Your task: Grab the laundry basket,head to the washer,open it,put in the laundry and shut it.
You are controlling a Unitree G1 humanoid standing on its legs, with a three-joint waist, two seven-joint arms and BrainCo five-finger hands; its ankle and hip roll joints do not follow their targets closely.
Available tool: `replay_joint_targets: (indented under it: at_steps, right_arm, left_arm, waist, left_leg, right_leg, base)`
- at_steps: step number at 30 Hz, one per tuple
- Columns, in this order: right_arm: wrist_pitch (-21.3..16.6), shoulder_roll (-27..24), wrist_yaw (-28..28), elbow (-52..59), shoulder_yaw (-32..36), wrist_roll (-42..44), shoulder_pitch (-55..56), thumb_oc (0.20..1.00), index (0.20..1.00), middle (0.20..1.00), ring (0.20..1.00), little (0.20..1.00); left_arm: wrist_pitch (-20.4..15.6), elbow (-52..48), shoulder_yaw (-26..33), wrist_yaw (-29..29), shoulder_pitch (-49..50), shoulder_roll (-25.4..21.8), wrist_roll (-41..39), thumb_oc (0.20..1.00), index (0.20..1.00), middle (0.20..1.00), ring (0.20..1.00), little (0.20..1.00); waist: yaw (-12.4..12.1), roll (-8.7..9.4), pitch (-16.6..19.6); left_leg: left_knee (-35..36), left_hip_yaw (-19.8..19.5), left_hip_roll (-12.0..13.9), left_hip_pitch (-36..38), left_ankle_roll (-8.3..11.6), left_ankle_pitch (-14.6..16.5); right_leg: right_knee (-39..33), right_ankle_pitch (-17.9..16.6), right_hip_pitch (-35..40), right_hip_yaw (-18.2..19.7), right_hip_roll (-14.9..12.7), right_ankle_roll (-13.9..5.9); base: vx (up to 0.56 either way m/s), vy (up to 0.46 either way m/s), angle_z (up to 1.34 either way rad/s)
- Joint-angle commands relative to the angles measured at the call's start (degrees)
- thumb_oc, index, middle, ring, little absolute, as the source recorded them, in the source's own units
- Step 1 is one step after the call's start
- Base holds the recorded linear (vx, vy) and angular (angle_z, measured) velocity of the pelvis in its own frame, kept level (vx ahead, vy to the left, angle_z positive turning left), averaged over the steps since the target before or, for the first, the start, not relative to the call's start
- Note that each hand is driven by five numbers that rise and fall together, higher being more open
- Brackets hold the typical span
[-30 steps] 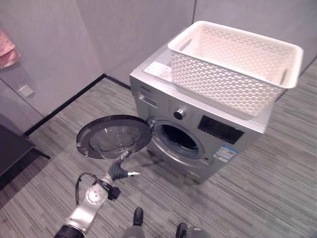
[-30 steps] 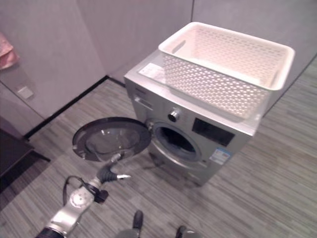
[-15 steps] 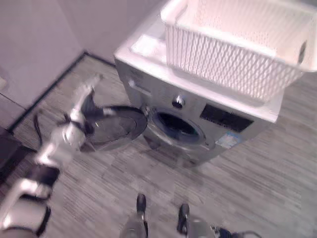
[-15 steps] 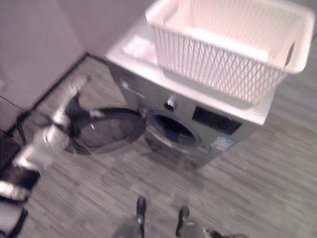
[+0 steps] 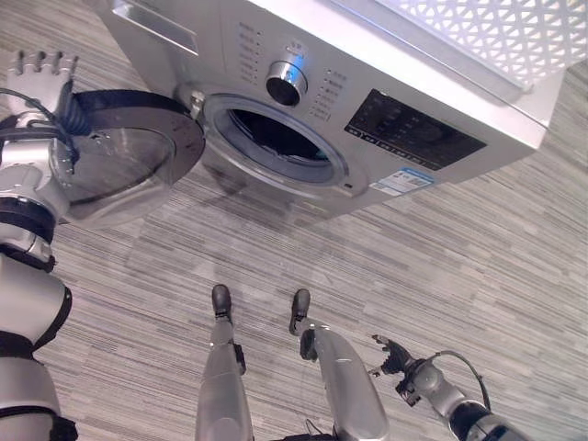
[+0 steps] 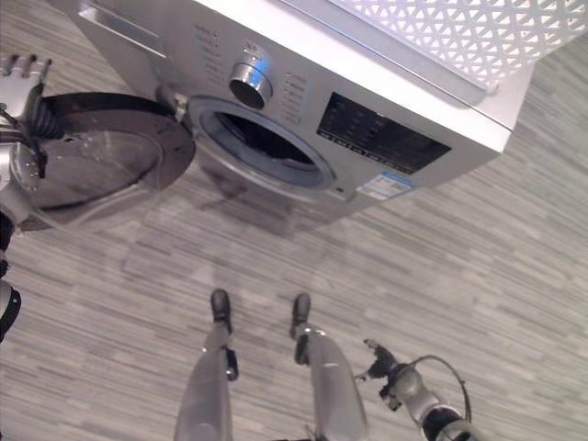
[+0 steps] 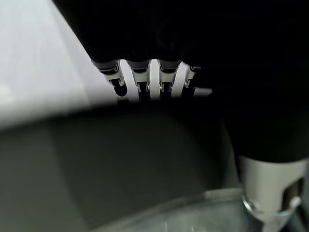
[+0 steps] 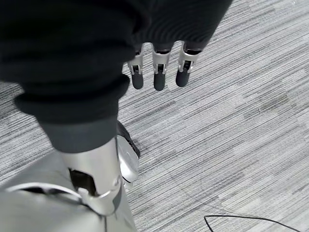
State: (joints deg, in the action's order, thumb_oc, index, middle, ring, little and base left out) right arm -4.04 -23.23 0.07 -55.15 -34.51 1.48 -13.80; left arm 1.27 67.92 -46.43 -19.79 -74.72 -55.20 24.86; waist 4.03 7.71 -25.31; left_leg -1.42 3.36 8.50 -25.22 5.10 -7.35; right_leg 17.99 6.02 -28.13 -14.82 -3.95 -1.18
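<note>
With door [image 5: 129,170] swung wide left of washer [image 5: 349,101], basket [image 5: 487,32] sits on top; left hand [image 5: 41,78] nearer, fingers straight, empty.

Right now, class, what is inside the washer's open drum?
Past the washer door, swung open, the drum opening shows only dark grey wall; no laundry is visible. Its deeper part and floor are hidden by the rim.
</note>
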Motion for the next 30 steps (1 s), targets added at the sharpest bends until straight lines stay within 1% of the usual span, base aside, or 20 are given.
replay_joint_targets:
  at_steps: [1, 4, 5, 6, 7, 9, 10, 11, 12, 14, 17, 18, 20, 22, 24, 25, 26, 27, 29, 30]
  right_arm:
    - [-1.2, 0.6, -0.1, -0.2, -1.0, 3.0, 1.1, 1.0, 1.0, 1.0, 1.0, 1.0]
    - [-0.9, 0.3, 0.4, 0.4, -1.7, 3.8, 1.2, 1.0, 1.0, 1.0, 1.0, 1.0]
    - [0.1, 2.3, -0.7, 2.4, -3.2, 3.4, 0.1, 1.0, 1.0, 1.0, 1.0, 1.0]
    - [-0.7, 2.6, -0.4, 3.0, -3.2, 3.3, 0.7, 1.0, 1.0, 1.0, 1.0, 1.0]
    - [-0.5, 2.9, -0.3, 2.1, -3.8, 3.3, -0.2, 1.0, 1.0, 1.0, 1.0, 1.0]
    - [-0.7, 3.3, -0.5, 1.6, -4.0, 3.4, -0.6, 1.0, 1.0, 1.0, 1.0, 1.0]
    - [-0.9, 3.6, -0.6, 2.1, -4.8, 3.8, -0.8, 1.0, 1.0, 1.0, 1.0, 1.0]
    - [-0.9, 3.5, -0.8, 2.4, -4.8, 3.9, -1.2, 1.0, 1.0, 1.0, 1.0, 1.0]
    - [-0.9, 3.4, -0.8, 2.4, -4.8, 3.9, -1.1, 1.0, 1.0, 1.0, 1.0, 1.0]
    - [-0.2, 3.5, -0.5, 2.3, -5.1, 3.8, -1.4, 1.0, 1.0, 1.0, 1.0, 1.0]
    - [1.9, 4.4, 0.4, 1.4, -5.6, 2.7, -1.0, 1.0, 1.0, 1.0, 1.0, 1.0]
    - [3.3, 4.8, 1.0, 0.6, -5.8, 1.3, -0.9, 1.0, 1.0, 1.0, 1.0, 1.0]
    - [4.1, 4.1, 2.0, 0.8, -5.7, 0.2, -0.4, 1.0, 1.0, 1.0, 1.0, 1.0]
    - [4.4, 2.8, 2.7, 1.2, -5.6, -0.7, -0.2, 1.0, 1.0, 1.0, 1.0, 1.0]
    - [4.6, 1.7, 2.9, 1.5, -5.0, -2.0, 0.1, 1.0, 1.0, 1.0, 1.0, 1.0]
    - [4.7, 1.6, 2.9, 1.6, -5.0, -2.0, 0.1, 1.0, 1.0, 1.0, 1.0, 1.0]
    - [4.8, 1.4, 2.9, 1.6, -4.7, -2.3, 0.5, 1.0, 1.0, 1.0, 1.0, 1.0]
    - [5.0, 1.1, 2.9, 1.5, -4.0, -2.9, 0.8, 1.0, 1.0, 1.0, 1.0, 1.0]
    - [5.0, 1.1, 2.9, 1.5, -4.0, -2.9, 0.8, 1.0, 1.0, 1.0, 1.0, 1.0]
    - [5.0, 0.3, 2.6, 1.4, -2.5, -3.9, 1.4, 1.0, 1.0, 1.0, 1.0, 1.0]
  left_arm:
    - [0.9, 4.4, -1.3, -0.4, -7.5, -2.1, -3.2, 1.0, 1.0, 1.0, 1.0, 1.0]
    - [0.1, 6.0, -1.8, 1.7, -7.7, -2.4, -5.0, 1.0, 1.0, 1.0, 1.0, 1.0]
    - [-0.3, 7.0, -2.6, 2.1, -7.8, -2.3, -6.2, 1.0, 1.0, 1.0, 1.0, 1.0]
    - [-0.9, 7.0, -1.3, 2.2, -6.1, -2.6, -7.4, 1.0, 1.0, 1.0, 1.0, 1.0]
    - [-0.4, 8.0, -0.6, 1.8, -5.9, -2.1, -7.9, 1.0, 1.0, 1.0, 1.0, 1.0]
    - [-0.6, 7.8, -1.0, 1.9, -5.8, -1.8, -8.0, 1.0, 1.0, 1.0, 1.0, 1.0]
    - [0.0, 8.7, -0.4, 1.8, -5.0, -1.1, -8.1, 1.0, 1.0, 1.0, 1.0, 1.0]
    - [0.3, 10.1, 0.2, 3.1, -3.8, -0.4, -8.5, 1.0, 1.0, 1.0, 1.0, 1.0]
    - [0.3, 10.1, 0.3, 3.1, -3.8, -0.4, -8.5, 1.0, 1.0, 1.0, 1.0, 1.0]
    - [0.4, 13.3, 2.9, 7.7, -0.2, 0.7, -10.4, 1.0, 1.0, 1.0, 1.0, 1.0]
    - [1.1, 16.1, 8.0, 17.2, 7.0, 3.0, -15.8, 1.0, 1.0, 1.0, 1.0, 1.0]
    - [1.8, 16.0, 10.0, 24.0, 14.0, 3.7, -17.6, 1.0, 1.0, 1.0, 1.0, 1.0]
    - [2.2, 14.4, 10.0, 28.7, 18.6, 2.3, -17.2, 1.0, 1.0, 1.0, 1.0, 1.0]
    - [2.4, 13.6, 9.7, 30.3, 20.3, 1.9, -16.2, 1.0, 1.0, 1.0, 1.0, 1.0]
    - [3.1, 13.9, 9.2, 31.5, 22.3, 3.1, -13.7, 1.0, 1.0, 1.0, 1.0, 1.0]
    - [3.1, 13.9, 9.3, 31.5, 22.4, 3.1, -13.7, 1.0, 1.0, 1.0, 1.0, 1.0]
    - [3.2, 13.5, 9.3, 31.8, 23.3, 3.9, -13.4, 1.0, 1.0, 1.0, 1.0, 1.0]
    - [3.2, 12.0, 9.8, 31.5, 25.2, 6.6, -13.7, 1.0, 1.0, 1.0, 1.0, 1.0]
    - [3.2, 11.9, 9.8, 31.5, 25.3, 6.6, -13.7, 1.0, 1.0, 1.0, 1.0, 1.0]
    - [2.5, 7.3, 10.6, 29.8, 28.0, 11.6, -15.0, 1.0, 1.0, 1.0, 1.0, 1.0]
  waist:
    - [-0.6, 3.98, 2.2]
    - [-0.6, 4.7, 2.1]
    - [-0.7, 4.69, 2.1]
    - [-0.9, 4.9, 2.0]
    - [-1.1, 4.88, 2.0]
    - [-1.1, 4.9, 2.1]
    - [-1.0, 5.33, 2.3]
    - [-0.9, 5.46, 2.4]
    - [-0.9, 5.42, 2.4]
    - [-0.9, 5.4, 2.7]
    - [-0.9, 5.34, 3.5]
    - [-0.9, 5.25, 4.0]
    - [-0.8, 5.15, 4.3]
    - [-0.3, 5.16, 4.5]
    - [0.3, 5.15, 4.6]
    - [0.3, 5.12, 4.7]
    - [0.6, 5.03, 4.8]
    - [0.8, 4.8, 4.9]
    - [0.8, 4.77, 4.9]
    - [1.1, 4.0, 5.3]
  left_leg:
    - [-4.0, -1.6, -0.7, -4.6, -1.5, 3.2]
    - [-4.4, -1.8, -0.5, -5.4, -1.44, 3.3]
    - [-4.4, -1.8, -0.5, -5.5, -1.42, 3.4]
    - [-4.5, -1.8, -0.5, -5.5, -1.43, 3.4]
    - [-4.6, -1.9, -0.4, -5.8, -1.47, 3.5]
    - [-4.7, -2.1, -0.4, -6.0, -1.49, 3.5]
    - [-4.7, -2.2, -0.3, -6.2, -1.44, 3.5]
    - [-4.7, -2.3, -0.3, -6.1, -1.4, 3.5]
    - [-4.6, -2.3, -0.3, -6.1, -1.4, 3.5]
    - [-4.5, -2.4, -0.3, -5.9, -1.39, 3.6]
    - [-4.5, -2.2, -0.2, -5.3, -1.4, 3.8]
    - [-4.8, -2.0, 0.0, -4.8, -1.46, 4.2]
    - [-5.3, -1.8, 0.2, -4.5, -1.51, 4.7]
    - [-6.0, -1.7, 0.4, -4.3, -1.56, 5.1]
    - [-6.3, -1.7, 0.5, -3.7, -1.61, 5.5]
    - [-6.3, -1.7, 0.5, -3.7, -1.61, 5.5]
    - [-6.4, -1.6, 0.5, -3.5, -1.67, 5.6]
    - [-6.5, -1.4, 0.5, -2.6, -1.77, 5.9]
    - [-6.4, -1.4, 0.5, -2.6, -1.77, 5.9]
    - [-6.2, -0.9, 0.3, -0.8, -2.05, 6.5]
  right_leg:
    - [-19.2, -12.5, 8.7, 0.3, -5.6, -9.07]
    - [-19.5, -12.7, 8.2, 0.3, -5.4, -9.01]
    - [-19.5, -12.7, 8.2, 0.3, -5.4, -8.98]
    - [-19.5, -12.8, 8.0, 0.4, -5.5, -8.97]
    - [-19.5, -12.7, 7.8, 0.3, -5.4, -8.92]
    - [-19.5, -12.7, 7.8, 0.1, -5.4, -8.94]
    - [-19.6, -12.6, 7.8, -0.1, -5.2, -8.9]
    - [-19.6, -12.6, 7.8, -0.2, -5.2, -8.87]
    - [-19.6, -12.6, 7.8, -0.2, -5.2, -8.86]
    - [-19.7, -12.4, 8.1, -0.2, -5.1, -8.77]
    - [-19.7, -12.2, 8.5, 0.0, -4.8, -8.55]
    - [-19.7, -12.2, 8.8, 0.3, -4.6, -8.4]
    - [-19.4, -12.2, 8.9, 0.8, -4.5, -8.25]
    - [-19.1, -12.1, 8.9, 1.1, -4.2, -8.06]
    - [-18.6, -11.9, 9.0, 1.6, -4.1, -7.89]
    - [-18.6, -11.9, 9.0, 1.6, -4.1, -7.89]
    - [-18.4, -11.7, 9.1, 1.8, -4.0, -7.84]
    - [-18.1, -11.3, 9.5, 2.0, -4.0, -7.71]
    - [-18.1, -11.3, 9.5, 2.0, -4.0, -7.71]
    - [-17.5, -10.6, 10.3, 2.4, -4.3, -7.53]
  base:
    - [0.02, -0.035, 0.06]
    - [0.03, -0.025, 0.07]
    - [0.04, -0.005, 0.1]
    - [0.04, -0.004, 0.04]
    - [0.04, -0.014, 0.0]
    - [0.02, -0.022, 0.0]
    - [0.05, -0.047, 0.02]
    - [0.05, -0.047, 0.02]
    - [0.03, -0.019, 0.01]
    - [0.02, -0.012, 0.0]
    - [0.05, -0.026, -0.01]
    - [0.05, -0.022, -0.03]
    - [0.03, -0.023, -0.08]
    - [0.01, -0.03, -0.16]
    - [0.01, -0.015, -0.03]
    - [0.01, -0.009, -0.04]
    - [0.01, -0.017, -0.13]
    - [0.01, -0.018, -0.14]
    - [0.01, -0.004, -0.09]
    - [0.02, 0.009, -0.06]
